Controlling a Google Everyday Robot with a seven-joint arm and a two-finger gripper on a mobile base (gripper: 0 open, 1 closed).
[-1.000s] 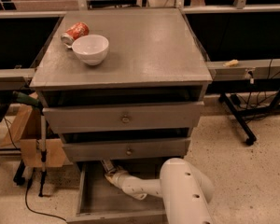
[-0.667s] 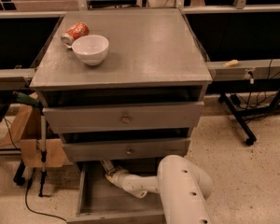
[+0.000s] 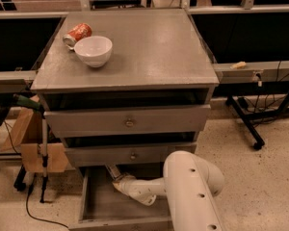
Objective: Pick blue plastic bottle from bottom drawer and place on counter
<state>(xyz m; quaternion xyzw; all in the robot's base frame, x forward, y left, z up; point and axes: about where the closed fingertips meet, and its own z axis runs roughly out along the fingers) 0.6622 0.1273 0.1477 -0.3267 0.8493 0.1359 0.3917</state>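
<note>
The bottom drawer is pulled open at the foot of the grey cabinet, showing a plain grey floor. My white arm bends down into it from the right. The gripper reaches to the drawer's back left, tucked under the front of the middle drawer, which hides its end. The blue plastic bottle is hidden from view. The counter is the flat grey top of the cabinet.
An orange-red soda can lies on its side beside a white bowl at the counter's back left. The top drawer stands slightly out. A cardboard box sits left of the cabinet, and a black wheeled table leg stands to the right.
The arm's white elbow has shifted slightly up. The wrist stays deep in the bottom drawer.
</note>
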